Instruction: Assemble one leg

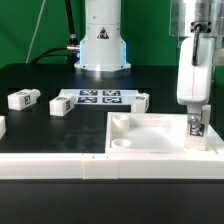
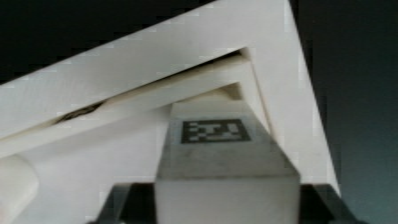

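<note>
A white leg [image 1: 196,126] with a black-and-white tag stands upright in the corner of the large white tray-like part [image 1: 150,135] nearest the exterior view's right. My gripper [image 1: 191,100] comes down from above and is shut on this leg. In the wrist view the leg [image 2: 217,150] fills the space between my two dark fingers [image 2: 130,205], tag facing the camera, with the tray's corner walls [image 2: 196,60] beyond it. Three more legs lie loose: one [image 1: 23,98] at the exterior view's left, one [image 1: 62,105] beside it, one [image 1: 142,100] by the marker board.
The marker board [image 1: 97,97] lies flat behind the tray. The arm's white base [image 1: 101,45] stands at the back. A white rail [image 1: 60,165] runs along the table's front edge. Another white piece [image 1: 2,126] shows at the exterior view's left edge.
</note>
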`<state>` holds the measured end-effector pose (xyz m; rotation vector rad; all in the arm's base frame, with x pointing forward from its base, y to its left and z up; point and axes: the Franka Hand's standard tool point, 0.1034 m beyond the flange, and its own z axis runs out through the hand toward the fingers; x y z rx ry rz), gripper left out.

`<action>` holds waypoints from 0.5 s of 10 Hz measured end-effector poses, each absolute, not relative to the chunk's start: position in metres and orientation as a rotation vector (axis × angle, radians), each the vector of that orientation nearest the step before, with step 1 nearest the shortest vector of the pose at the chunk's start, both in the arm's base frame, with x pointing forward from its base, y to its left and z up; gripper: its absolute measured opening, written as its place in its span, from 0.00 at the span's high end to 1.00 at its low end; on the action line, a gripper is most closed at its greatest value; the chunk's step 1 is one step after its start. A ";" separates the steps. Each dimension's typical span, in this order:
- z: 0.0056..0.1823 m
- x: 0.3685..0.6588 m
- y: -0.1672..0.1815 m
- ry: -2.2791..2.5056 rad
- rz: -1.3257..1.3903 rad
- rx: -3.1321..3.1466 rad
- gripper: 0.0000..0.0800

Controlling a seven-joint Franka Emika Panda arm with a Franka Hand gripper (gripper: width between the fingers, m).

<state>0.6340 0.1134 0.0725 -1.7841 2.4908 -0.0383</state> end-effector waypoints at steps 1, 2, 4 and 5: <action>0.072 0.634 0.113 2.491 -0.038 -1.784 0.63; 0.072 0.634 0.113 2.490 -0.038 -1.785 0.43; 0.072 0.634 0.113 2.479 -0.039 -1.800 0.27; 0.072 0.634 0.113 2.454 -0.041 -1.835 0.20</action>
